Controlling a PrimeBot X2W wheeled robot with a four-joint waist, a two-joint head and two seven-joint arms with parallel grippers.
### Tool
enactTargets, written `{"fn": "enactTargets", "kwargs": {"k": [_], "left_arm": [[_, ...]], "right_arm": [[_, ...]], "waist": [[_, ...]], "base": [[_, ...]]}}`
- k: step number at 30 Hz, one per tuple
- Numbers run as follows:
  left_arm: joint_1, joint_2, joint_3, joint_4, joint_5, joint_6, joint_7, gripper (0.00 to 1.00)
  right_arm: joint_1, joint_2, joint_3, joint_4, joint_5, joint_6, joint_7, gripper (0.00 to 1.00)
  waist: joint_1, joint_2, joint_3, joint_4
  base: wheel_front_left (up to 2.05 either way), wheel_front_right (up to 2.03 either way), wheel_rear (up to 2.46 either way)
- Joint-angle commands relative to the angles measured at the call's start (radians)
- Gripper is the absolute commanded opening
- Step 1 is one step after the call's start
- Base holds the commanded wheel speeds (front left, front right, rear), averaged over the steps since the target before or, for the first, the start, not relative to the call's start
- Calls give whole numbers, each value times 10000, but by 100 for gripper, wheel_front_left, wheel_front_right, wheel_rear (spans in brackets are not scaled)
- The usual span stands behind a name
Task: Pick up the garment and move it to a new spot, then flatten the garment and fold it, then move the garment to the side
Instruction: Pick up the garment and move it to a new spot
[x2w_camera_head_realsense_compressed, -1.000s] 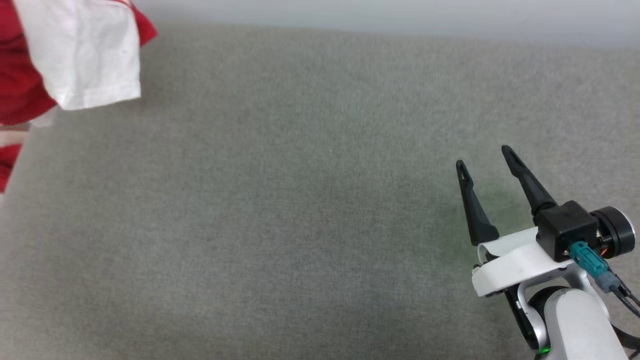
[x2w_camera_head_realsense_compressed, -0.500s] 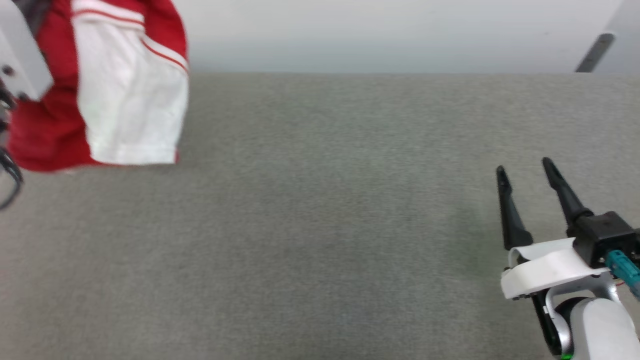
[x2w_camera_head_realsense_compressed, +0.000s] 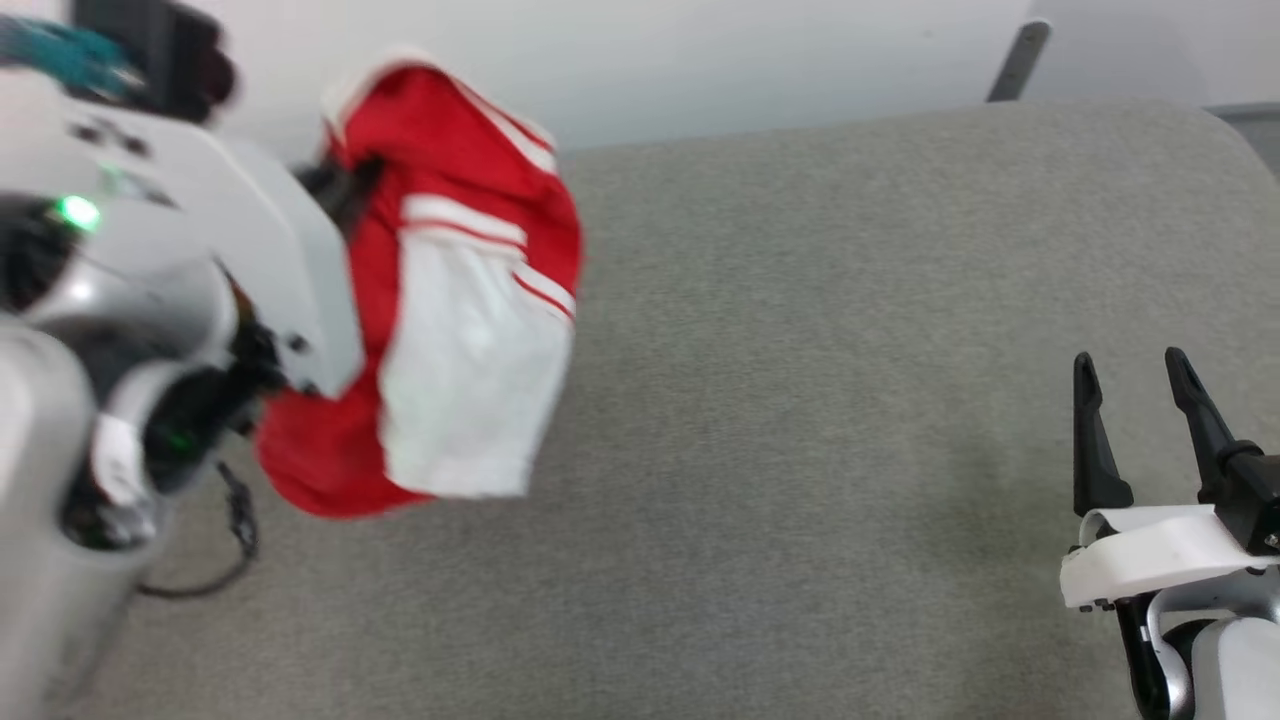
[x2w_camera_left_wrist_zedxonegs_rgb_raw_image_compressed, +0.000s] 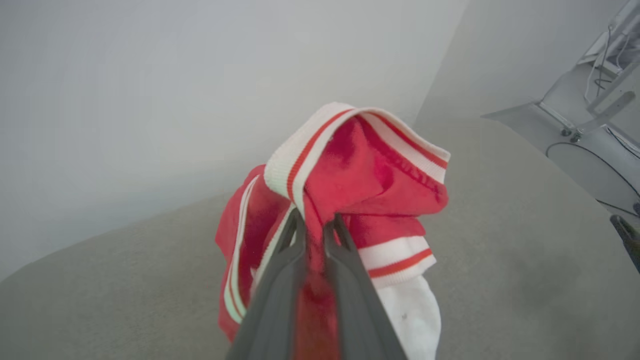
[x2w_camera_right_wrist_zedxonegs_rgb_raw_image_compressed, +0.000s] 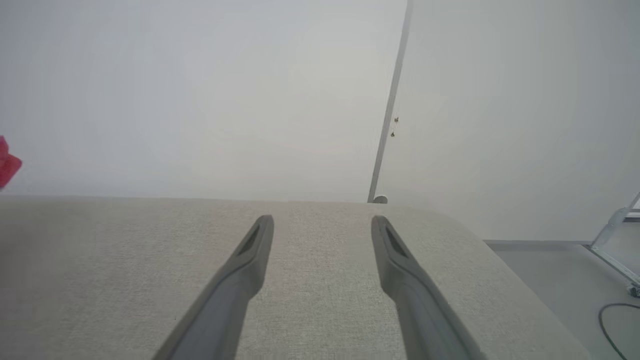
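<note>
The garment (x2w_camera_head_realsense_compressed: 460, 330), red with a white sleeve and red-white striped trim, hangs bunched in the air over the left part of the grey cushioned surface (x2w_camera_head_realsense_compressed: 800, 400). My left gripper (x2w_camera_head_realsense_compressed: 345, 190) is shut on it. In the left wrist view the two fingers of the left gripper (x2w_camera_left_wrist_zedxonegs_rgb_raw_image_compressed: 315, 222) pinch a red fold just below the striped trim of the garment (x2w_camera_left_wrist_zedxonegs_rgb_raw_image_compressed: 350, 170). My right gripper (x2w_camera_head_realsense_compressed: 1130, 360) stands open at the lower right, well above the surface with nothing between its fingers. The right gripper (x2w_camera_right_wrist_zedxonegs_rgb_raw_image_compressed: 322, 220) points toward the far edge, and a red scrap of the garment (x2w_camera_right_wrist_zedxonegs_rgb_raw_image_compressed: 7, 162) shows at the left edge.
A pale wall runs behind the surface, with a thin metal post (x2w_camera_head_realsense_compressed: 1015, 60) at the back right. The surface has a rounded far right corner (x2w_camera_right_wrist_zedxonegs_rgb_raw_image_compressed: 450, 220), with floor and a cable (x2w_camera_right_wrist_zedxonegs_rgb_raw_image_compressed: 615, 320) beyond it. A loose dark cable (x2w_camera_head_realsense_compressed: 235, 540) hangs by my left arm.
The head view has swung, so the whole picture shifted. My left arm has come into view carrying the garment, which now hangs farther right. The right gripper stays open.
</note>
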Motion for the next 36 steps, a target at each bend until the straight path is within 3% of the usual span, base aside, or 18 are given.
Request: {"fn": "enactTargets", "kwargs": {"k": [1, 11, 17, 29, 30, 32, 33, 34, 36], "left_arm": [[349, -159, -238, -171, 69, 230, 126, 0], [1602, -870, -1068, 292, -189, 450, 81, 0], [2129, -1187, -1355, 1331, -434, 158, -147, 0], [2115, -1755, -1866, 3651, -708, -873, -503, 0], [2048, -1788, -1916, 3740, -688, -1010, -546, 26], [1996, -1865, -1915, 3881, -782, -1220, -638, 45], [1950, -1892, -1900, 3924, -797, -1322, -719, 91], [1943, -1904, -1858, 3989, -849, -1379, -778, 100], [1973, -1863, -1792, 4068, -912, -1451, -837, 100]], "right_arm": [[142, 30, -46, 157, 89, 5, -103, 100], [-49, 27, 95, 787, 358, 5, -382, 100], [-248, 26, 204, 1141, 475, 5, -563, 100], [-482, 22, 503, 1565, 516, 5, -737, 100], [-466, 25, 514, 1586, 496, 5, -743, 100], [-437, 23, 564, 1635, 455, 5, -738, 100], [-410, 25, 606, 1661, 438, 5, -729, 100], [-370, 23, 650, 1688, 417, 5, -716, 100], [-274, 23, 745, 1738, 390, 5, -678, 100]], "waist": [[0, 0, 149, -363], [0, 0, 464, -703], [0, 0, 625, -796], [0, 0, 616, -755], [0, 0, 565, -717], [0, 0, 444, -641], [0, 0, 371, -594], [0, 0, 290, -545], [0, 0, 98, -448]], "base": [[0, 0, 0], [0, 0, 0], [0, 0, 0], [0, 0, 0], [0, 0, 0], [0, 0, 0], [0, 0, 0], [0, 0, 0], [0, 0, 0]]}}
